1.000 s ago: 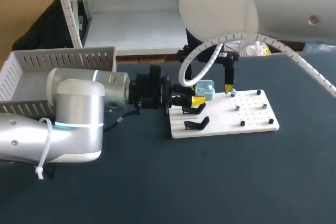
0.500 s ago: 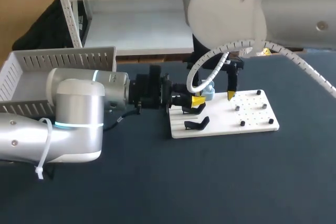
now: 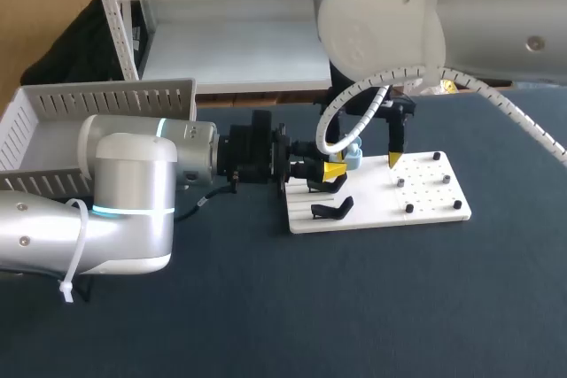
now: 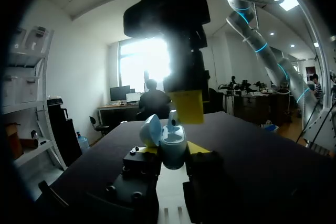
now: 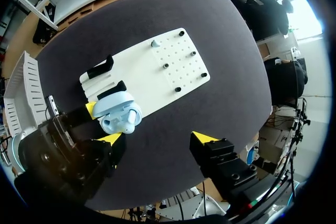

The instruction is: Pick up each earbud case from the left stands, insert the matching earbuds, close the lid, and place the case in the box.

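My left gripper (image 3: pixel 334 171) is shut on a light blue earbud case (image 4: pixel 172 145), held upright with its lid open, over the left end of the white board (image 3: pixel 425 205). A pale earbud stem (image 4: pixel 172 119) sticks up from the case. My right gripper (image 5: pixel 157 138) hangs open above it; one yellow-tipped finger (image 4: pixel 186 106) sits just over the case (image 5: pixel 118 114), the other (image 3: pixel 394 159) is above the board's peg area. A loose earbud (image 5: pixel 155 43) lies on the board near the pegs. Two black stands (image 3: pixel 332 210) stand at the board's left end.
A grey slatted box (image 3: pixel 53 121) stands at the table's far left, behind my left arm. Several small black pegs (image 3: pixel 409 208) rise from the right half of the board. Dark table surface lies in front of and to the right of the board.
My right gripper has shifted slightly right and lower over the case, and its jaws have narrowed a little. The left gripper and the case have stayed put.
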`<state>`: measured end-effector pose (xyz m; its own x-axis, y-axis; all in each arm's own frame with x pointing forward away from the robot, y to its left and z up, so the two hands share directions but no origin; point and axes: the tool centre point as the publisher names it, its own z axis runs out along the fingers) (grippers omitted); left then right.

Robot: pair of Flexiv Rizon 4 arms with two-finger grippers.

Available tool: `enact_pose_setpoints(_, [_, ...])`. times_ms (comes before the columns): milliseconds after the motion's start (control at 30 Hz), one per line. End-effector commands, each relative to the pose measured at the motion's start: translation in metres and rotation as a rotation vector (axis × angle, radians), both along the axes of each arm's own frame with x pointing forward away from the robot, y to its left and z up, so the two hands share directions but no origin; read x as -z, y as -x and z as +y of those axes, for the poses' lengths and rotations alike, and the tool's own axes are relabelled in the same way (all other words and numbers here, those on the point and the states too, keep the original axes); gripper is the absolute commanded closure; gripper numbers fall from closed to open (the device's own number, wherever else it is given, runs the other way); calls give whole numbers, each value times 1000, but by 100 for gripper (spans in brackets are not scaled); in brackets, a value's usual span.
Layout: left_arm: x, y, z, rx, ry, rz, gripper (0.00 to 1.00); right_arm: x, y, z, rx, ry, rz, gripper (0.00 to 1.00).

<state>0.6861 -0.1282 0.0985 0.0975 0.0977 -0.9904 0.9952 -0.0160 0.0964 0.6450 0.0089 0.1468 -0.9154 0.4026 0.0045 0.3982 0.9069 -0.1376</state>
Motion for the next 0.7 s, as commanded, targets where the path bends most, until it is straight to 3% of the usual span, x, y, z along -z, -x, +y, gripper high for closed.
enact_pose_setpoints(33, [1, 2, 0, -7, 2, -3, 100, 0, -3, 0, 3, 8, 0, 20])
enact_pose_setpoints(433, [1, 2, 0, -7, 2, -3, 100, -7, -4, -2, 8, -5, -25, 18])
enact_pose_setpoints(700, [1, 2, 0, -7, 2, -3, 100, -30, -15, -19, -38, -89, -156, 19])
